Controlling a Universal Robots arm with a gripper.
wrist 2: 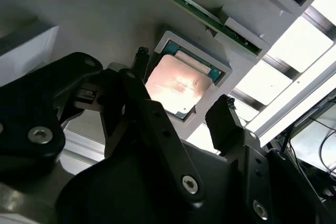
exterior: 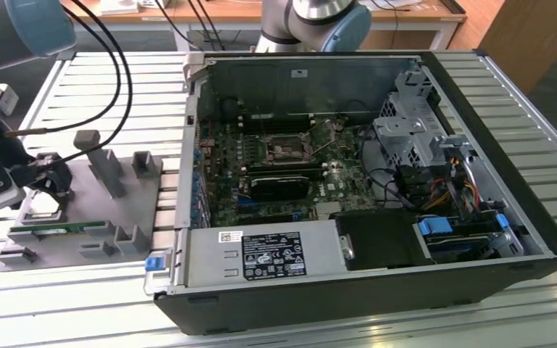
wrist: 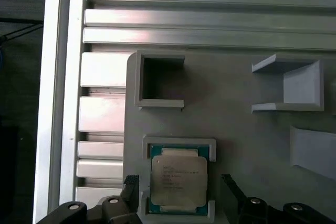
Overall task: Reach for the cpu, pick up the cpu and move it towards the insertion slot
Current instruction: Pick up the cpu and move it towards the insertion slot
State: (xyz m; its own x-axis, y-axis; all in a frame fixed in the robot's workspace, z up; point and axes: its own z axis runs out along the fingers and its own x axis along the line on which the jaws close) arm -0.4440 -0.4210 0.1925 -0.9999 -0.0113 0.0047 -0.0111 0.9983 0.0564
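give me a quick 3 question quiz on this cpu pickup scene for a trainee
1. True or false: the small flat square silver-topped cpu lies in a recess of the grey plastic tray.
2. The black two-finger gripper is: A shut on the cpu; B open, straddling the cpu; C shut, away from the tray.
3. Fill in: the square metal-framed insertion slot sits inside the open black computer ____.
Key: 1 true; 2 B; 3 case.

A slatted silvery tabletop carries a grey plastic tray toward the exterior view's left and, just beside it on the right, an open black computer case lying on its side.
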